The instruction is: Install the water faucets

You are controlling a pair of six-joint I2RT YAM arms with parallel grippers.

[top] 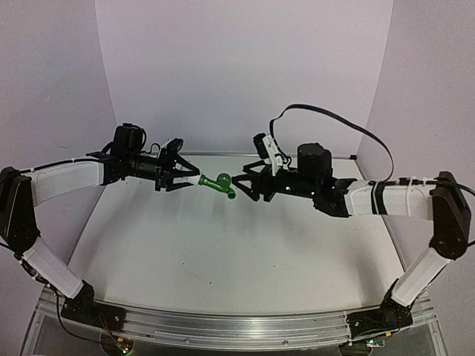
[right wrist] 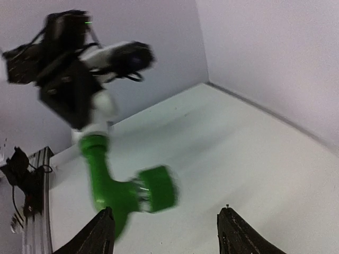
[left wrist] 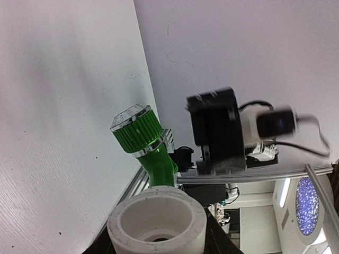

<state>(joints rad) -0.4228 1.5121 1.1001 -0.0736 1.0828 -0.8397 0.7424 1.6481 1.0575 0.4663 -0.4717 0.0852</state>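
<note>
Above the middle of the matte white tabletop (top: 223,259), well clear of it, the left gripper (top: 180,180) pinches a stubby white plastic pipe fitting (top: 192,180) between its black fingers. The fitting is a hollow sleeve. Its round bore opens toward the left wrist camera. Into its other end runs the stem of a small green plastic tap (top: 220,185) with a round ribbed knob and a bent spout, which reaches right across the gap between the arms. The right gripper (top: 239,183) faces it from the right with its fingers (right wrist: 100,233) spread wide. The knob lies between and just ahead of them, and whether one finger touches the spout cannot be told. Pale lilac walls (top: 245,74) enclose the tabletop on the left, far and right sides. An aluminium rail (top: 237,322) along the near edge carries both arm bases.
</note>
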